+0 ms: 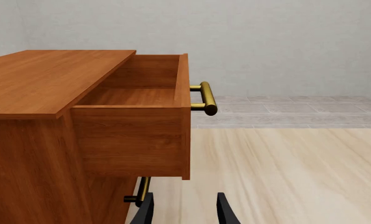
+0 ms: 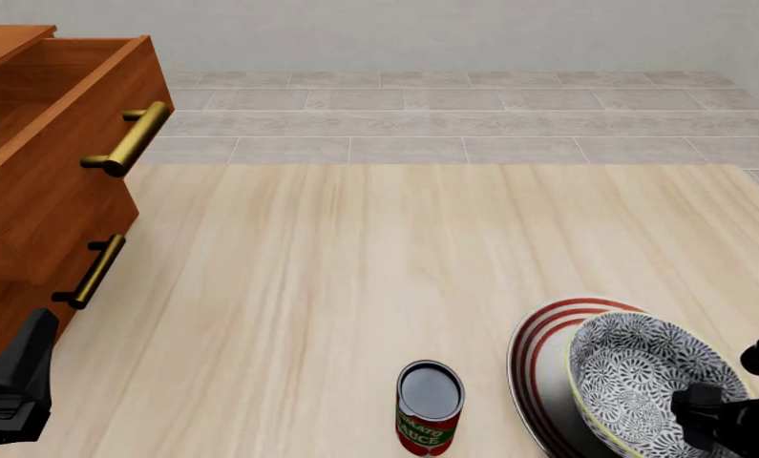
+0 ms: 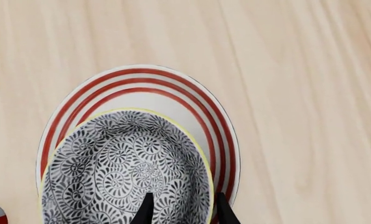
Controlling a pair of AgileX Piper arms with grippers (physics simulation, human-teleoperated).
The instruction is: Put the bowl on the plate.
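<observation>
The bowl (image 3: 126, 170) sat over the plate (image 3: 192, 107), its rim between the right hand's open fingers. Judged rigid, glazed, slippery and breakable, it suited a rim grip. The left hand (image 1: 185, 210) was spread, idle.

The plate (image 2: 541, 355) runs off the front view's bottom edge, and the bowl (image 2: 637, 374) covers most of it. The right gripper (image 2: 726, 417) hides the bowl's near rim and is itself cut by the corner. The can (image 2: 429, 406) loses its base to the bottom edge. The cabinet (image 2: 29, 205) is cropped at the left. Only the fingertips (image 1: 226, 210) of the left gripper (image 1: 185, 212) show in its wrist view.
</observation>
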